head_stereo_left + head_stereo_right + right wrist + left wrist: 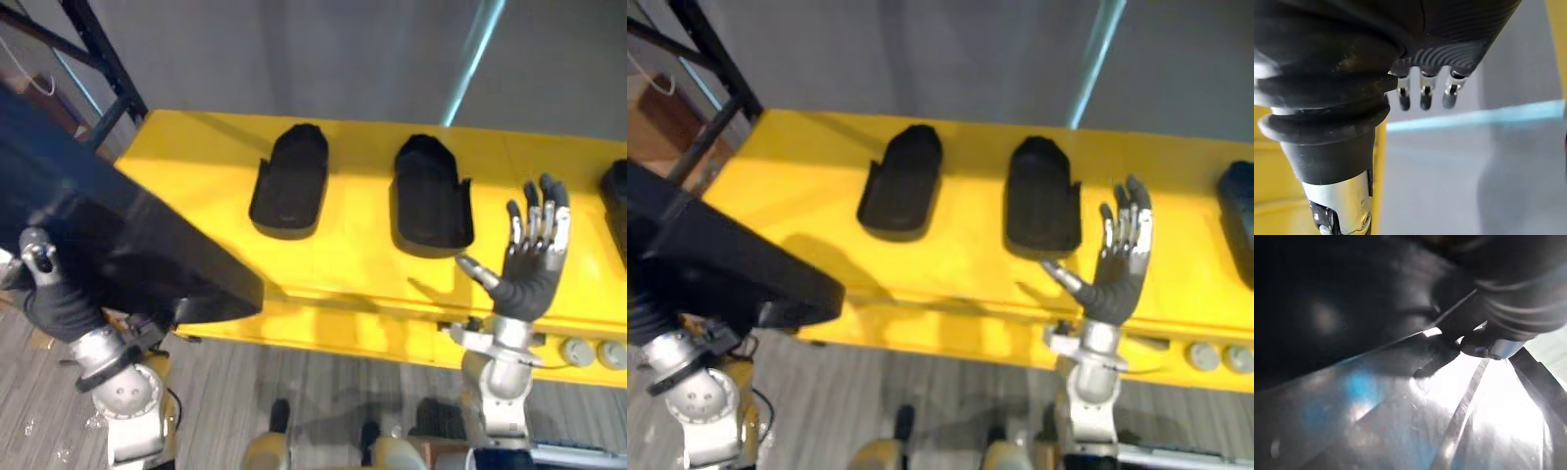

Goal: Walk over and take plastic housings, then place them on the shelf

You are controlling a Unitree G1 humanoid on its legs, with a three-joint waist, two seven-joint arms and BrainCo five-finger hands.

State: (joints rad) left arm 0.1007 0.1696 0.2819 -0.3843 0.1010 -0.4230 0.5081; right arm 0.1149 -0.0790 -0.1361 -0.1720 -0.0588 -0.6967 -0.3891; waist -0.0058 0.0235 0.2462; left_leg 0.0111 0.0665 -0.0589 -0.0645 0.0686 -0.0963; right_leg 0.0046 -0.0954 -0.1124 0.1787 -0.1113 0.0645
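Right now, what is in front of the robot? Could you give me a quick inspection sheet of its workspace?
Surface: yellow shelf.
Job's things: left housing, middle housing and right housing lie on it, all black; large black housing held over its left end.
Clutter: grey round parts below the front edge.
Hands: left hand shut on the large black housing; right hand open, fingers straight.
Cables: white cord, far left.
Surroundings: dark rack frame, grey floor.
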